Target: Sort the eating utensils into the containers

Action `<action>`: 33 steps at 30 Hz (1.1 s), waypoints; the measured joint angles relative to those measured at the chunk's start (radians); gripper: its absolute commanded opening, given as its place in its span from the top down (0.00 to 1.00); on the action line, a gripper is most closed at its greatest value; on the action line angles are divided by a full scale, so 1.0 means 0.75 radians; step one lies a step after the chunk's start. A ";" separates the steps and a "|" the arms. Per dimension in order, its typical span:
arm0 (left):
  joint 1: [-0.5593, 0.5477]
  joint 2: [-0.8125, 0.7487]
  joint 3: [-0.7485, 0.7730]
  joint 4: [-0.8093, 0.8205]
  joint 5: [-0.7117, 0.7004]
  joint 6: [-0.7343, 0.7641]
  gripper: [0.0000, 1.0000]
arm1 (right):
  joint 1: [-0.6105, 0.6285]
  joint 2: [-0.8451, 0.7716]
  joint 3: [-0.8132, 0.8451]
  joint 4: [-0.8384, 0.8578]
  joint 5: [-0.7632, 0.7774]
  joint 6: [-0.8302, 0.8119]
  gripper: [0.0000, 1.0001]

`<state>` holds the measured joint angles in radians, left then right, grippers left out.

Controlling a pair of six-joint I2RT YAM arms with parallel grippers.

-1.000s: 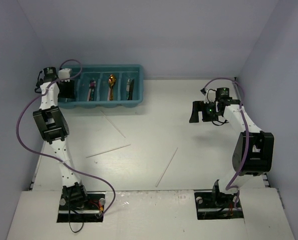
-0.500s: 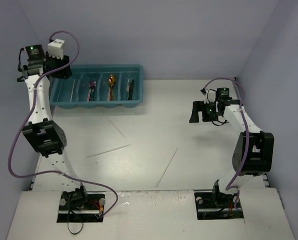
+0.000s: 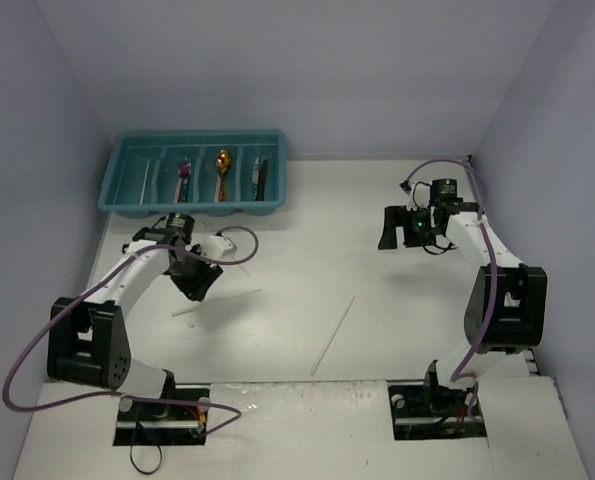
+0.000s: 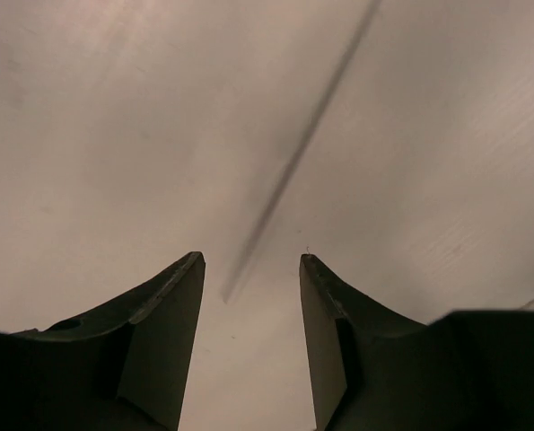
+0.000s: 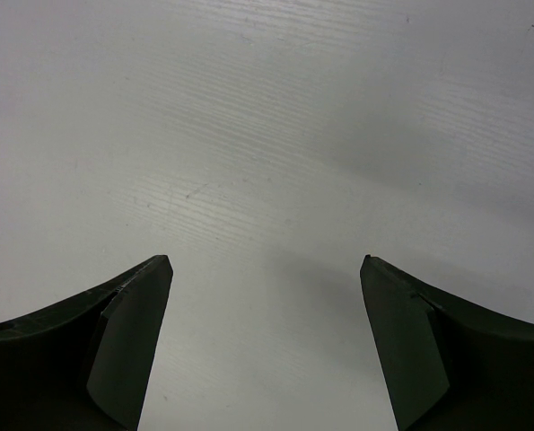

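White surface (image 3: 397, 330) holds a chopstick (image 4: 298, 153) just ahead of the left tool (image 4: 251, 257), jaws parted and empty, nearer than the tray (image 3: 197, 209); right tool (image 5: 267, 260), spread wide, empty, hangs well right of the tray.

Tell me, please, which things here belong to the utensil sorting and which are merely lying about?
Job:
teal tray
gold spoon in it
left white chopstick on the table
middle white chopstick on the table

Not the job:
only the arms' purple cables; no stray object shows.
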<state>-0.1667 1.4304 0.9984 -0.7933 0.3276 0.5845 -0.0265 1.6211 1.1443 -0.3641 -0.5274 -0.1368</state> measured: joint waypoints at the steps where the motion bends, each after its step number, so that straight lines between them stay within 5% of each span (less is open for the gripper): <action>1: -0.034 0.000 -0.045 -0.011 -0.031 0.013 0.58 | 0.000 0.000 -0.003 0.000 0.000 0.000 0.16; 16: -0.125 0.214 -0.114 -0.005 -0.251 0.123 0.62 | 0.000 0.000 -0.010 0.000 -0.001 0.001 0.17; 27: -0.125 0.311 -0.036 0.011 -0.282 0.172 0.96 | 0.000 0.000 -0.010 0.000 -0.001 0.001 0.17; 33: -0.126 0.330 -0.012 0.007 -0.284 0.173 1.00 | 0.000 0.000 -0.010 0.000 0.000 0.001 0.17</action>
<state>-0.2612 1.6777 0.9892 -0.7882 0.1144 0.7146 -0.0265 1.6211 1.1366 -0.3641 -0.5275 -0.1364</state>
